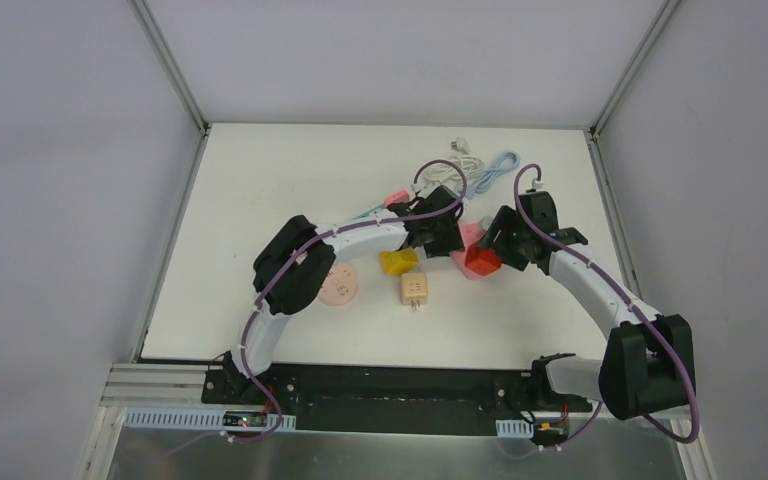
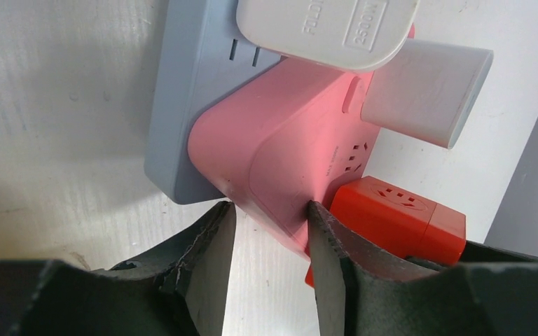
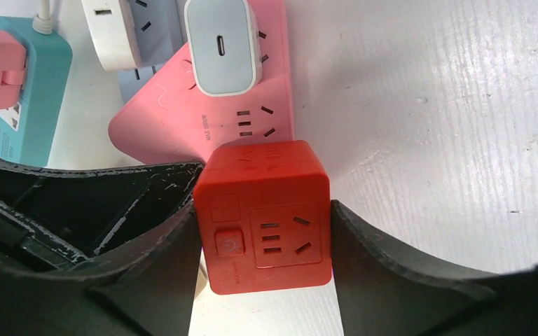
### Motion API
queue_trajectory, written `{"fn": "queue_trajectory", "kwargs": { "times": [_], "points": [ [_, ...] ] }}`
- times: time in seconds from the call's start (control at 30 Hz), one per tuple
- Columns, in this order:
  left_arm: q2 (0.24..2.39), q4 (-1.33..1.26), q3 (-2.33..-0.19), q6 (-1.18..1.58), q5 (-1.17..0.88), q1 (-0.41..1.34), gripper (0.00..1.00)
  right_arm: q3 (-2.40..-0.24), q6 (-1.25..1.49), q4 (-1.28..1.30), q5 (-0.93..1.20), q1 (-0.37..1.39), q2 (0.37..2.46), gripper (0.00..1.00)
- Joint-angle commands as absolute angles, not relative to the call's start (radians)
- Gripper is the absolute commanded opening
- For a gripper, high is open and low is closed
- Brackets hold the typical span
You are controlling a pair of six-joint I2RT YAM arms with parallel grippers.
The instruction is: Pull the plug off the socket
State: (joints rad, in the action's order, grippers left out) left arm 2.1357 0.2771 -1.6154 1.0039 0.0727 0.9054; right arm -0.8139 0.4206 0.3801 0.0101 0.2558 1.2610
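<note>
The red cube plug (image 3: 263,210) sits against the near end of the pink socket (image 3: 161,122), right of the middle of the bench (image 1: 290,180). The right fingers (image 3: 354,238) are around it, one pad flat against each side, with the cube's button and pin holes facing the wrist camera. The left fingers (image 2: 322,231) are narrowed to a small gap and pinch the near corner of the pink socket (image 2: 287,133) – both tips touch its sides. From that wrist the plug (image 2: 392,213) shows just beside the right-hand finger.

A white charger (image 3: 221,49) is plugged into the pink socket's top face. A grey-blue strip (image 2: 189,91) lies under the pink socket's far part, and a teal strip (image 3: 24,91) lies off to the side. Nearer the arm bases, apart from the cluster, lie a yellow piece (image 1: 398,262), a beige cube (image 1: 415,290) and a round pink piece (image 1: 339,287) – the last partly under the left arm.
</note>
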Motion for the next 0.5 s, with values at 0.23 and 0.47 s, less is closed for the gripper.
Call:
{"fn": "queue_trajectory", "kwargs": {
  "times": [0.23,0.47],
  "points": [
    [2.176,0.352,-1.524,1.013,0.119,0.896,0.36,-0.829,0.419,0.375,0.056,0.262,1.339,0.67],
    [2.166,0.37,-1.506,1.027,0.163,0.896,0.32,-0.849,0.436,0.368,0.12,0.245,1.275,0.11]
  ]
}}
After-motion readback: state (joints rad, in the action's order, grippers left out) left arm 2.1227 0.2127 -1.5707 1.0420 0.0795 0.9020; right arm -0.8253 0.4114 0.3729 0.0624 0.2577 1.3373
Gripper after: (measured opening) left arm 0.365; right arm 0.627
